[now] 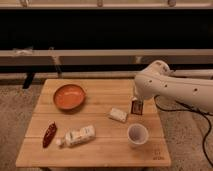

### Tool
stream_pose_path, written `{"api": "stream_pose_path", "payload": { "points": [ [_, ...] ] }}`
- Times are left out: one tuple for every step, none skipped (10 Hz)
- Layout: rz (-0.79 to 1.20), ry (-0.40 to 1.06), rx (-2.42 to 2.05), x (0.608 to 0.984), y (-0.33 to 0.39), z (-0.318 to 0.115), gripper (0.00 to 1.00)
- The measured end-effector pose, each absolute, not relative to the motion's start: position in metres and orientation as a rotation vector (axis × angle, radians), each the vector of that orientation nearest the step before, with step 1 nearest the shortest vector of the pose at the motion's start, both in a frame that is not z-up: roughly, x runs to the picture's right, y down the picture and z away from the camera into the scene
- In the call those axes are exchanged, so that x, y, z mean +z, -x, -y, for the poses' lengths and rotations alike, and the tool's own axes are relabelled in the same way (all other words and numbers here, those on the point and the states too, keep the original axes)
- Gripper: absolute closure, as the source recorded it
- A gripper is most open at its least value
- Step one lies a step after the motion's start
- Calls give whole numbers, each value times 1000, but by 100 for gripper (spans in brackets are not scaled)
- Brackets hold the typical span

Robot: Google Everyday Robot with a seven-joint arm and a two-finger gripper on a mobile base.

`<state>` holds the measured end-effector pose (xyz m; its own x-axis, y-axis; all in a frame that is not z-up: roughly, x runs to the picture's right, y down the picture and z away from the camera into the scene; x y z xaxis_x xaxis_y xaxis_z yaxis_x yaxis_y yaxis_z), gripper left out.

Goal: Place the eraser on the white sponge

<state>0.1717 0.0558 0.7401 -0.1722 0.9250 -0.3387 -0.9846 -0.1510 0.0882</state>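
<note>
1. Pincer [137, 101]: above the right part of the table [100, 151], closed on the eraser [136, 107], which it holds upright.
2. White sponge [118, 115]: lying flat just left of the eraser, bare on top, with the white cup [137, 134] near it.
3. Progress: pickup apparently done. Short carry leftward and set-down on the sponge remain.

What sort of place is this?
Likely a lab test area: a low wooden table on speckled carpet, an orange bowl among scattered props, and the gripper at the eraser near the white sponge.
</note>
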Motion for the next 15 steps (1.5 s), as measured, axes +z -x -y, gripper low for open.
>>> {"api": "stream_pose_path", "payload": {
  "points": [
    [-325, 231, 1720, 731, -165, -62, 100],
    [-319, 231, 1726, 724, -160, -67, 100],
    [-308, 232, 1735, 715, -153, -73, 100],
    [-299, 234, 1744, 707, -146, -80, 100],
    [-288, 235, 1751, 700, -141, -85, 100],
    [-275, 231, 1762, 693, -137, -88, 100],
    [-267, 227, 1773, 686, -135, -90, 100],
    [-267, 220, 1783, 682, -134, -94, 100],
    [-272, 213, 1796, 680, -136, -99, 100],
    [-281, 208, 1815, 678, -143, -105, 100],
    [-288, 203, 1837, 677, -149, -110, 100],
    [-294, 199, 1851, 676, -155, -113, 100],
    [-304, 189, 1873, 673, -164, -118, 100],
    [-311, 182, 1888, 671, -170, -122, 100],
    [-313, 180, 1896, 671, -172, -124, 100]
  ]
}}
